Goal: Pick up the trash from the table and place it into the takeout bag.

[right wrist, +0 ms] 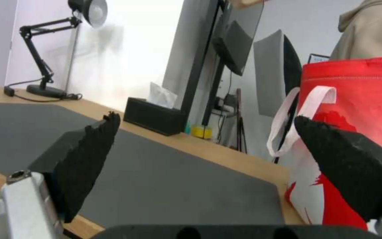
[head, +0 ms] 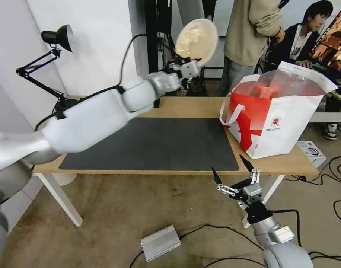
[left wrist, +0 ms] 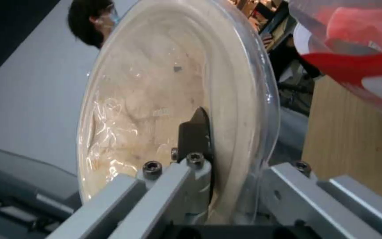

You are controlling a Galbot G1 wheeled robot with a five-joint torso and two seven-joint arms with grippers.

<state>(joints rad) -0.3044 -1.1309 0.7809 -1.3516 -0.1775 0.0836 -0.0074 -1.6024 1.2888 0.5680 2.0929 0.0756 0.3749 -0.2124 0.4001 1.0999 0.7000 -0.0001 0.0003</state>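
High above the table (head: 185, 108), left end effector (head: 193, 64) pinches the tan round bowl (head: 196, 40), plastic-covered and tilted on edge.

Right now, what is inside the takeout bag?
Through the takeout bag's open top, silvery lining and a reddish upright shape, perhaps the red cup. Its walls hide anything lower.

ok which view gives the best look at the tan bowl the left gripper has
The left wrist view: the tan bowl is seen up close, tilted on edge, with the left gripper shut on its rim. The head view shows the bowl small and raised above the table's far edge.
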